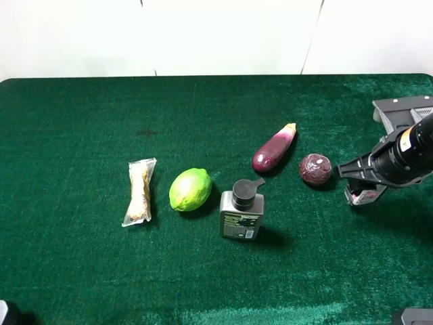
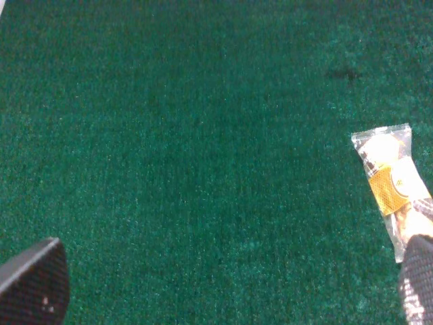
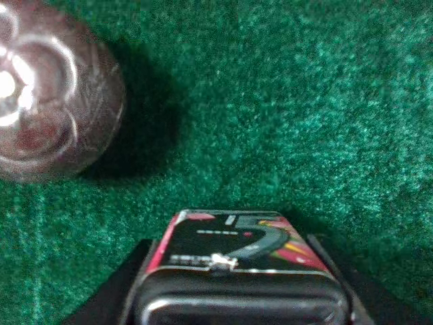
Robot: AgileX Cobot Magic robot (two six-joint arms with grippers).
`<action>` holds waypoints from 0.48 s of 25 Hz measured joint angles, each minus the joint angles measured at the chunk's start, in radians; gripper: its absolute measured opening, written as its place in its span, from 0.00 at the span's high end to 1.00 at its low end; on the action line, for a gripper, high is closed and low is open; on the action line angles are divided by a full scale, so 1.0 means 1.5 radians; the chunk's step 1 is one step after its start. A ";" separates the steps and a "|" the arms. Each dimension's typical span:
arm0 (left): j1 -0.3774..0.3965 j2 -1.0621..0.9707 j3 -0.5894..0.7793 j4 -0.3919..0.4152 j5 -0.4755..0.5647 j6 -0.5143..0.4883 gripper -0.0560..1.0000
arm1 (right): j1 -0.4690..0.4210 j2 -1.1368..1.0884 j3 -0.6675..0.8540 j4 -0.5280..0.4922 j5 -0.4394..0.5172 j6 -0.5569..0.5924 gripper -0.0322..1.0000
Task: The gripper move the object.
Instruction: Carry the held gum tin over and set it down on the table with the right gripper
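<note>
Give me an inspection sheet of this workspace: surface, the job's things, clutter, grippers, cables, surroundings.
Surface: green cloth table, with one small dark spot at the back left.
Job's things: small dark box with a red, white and green label, held by the right gripper next to the dark red ball. Whether it is clear of the cloth cannot be told.
Clutter: snack packet, lime, grey pump bottle, eggplant and the dark red ball, in a loose row.
Grippers: right gripper shut on the small dark box; left gripper open over bare cloth near the snack packet.
Cables: nothing seen.
Surroundings: white wall panels behind the table.
</note>
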 joint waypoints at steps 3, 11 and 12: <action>0.000 0.000 0.000 0.000 0.000 0.000 0.01 | 0.000 -0.001 0.022 -0.001 -0.037 0.001 0.64; 0.000 0.000 0.000 0.000 0.000 0.000 0.01 | 0.000 -0.001 0.037 -0.002 -0.068 0.002 0.64; 0.000 0.000 0.000 0.000 0.000 0.000 0.01 | 0.000 -0.001 0.037 -0.002 -0.068 0.002 0.64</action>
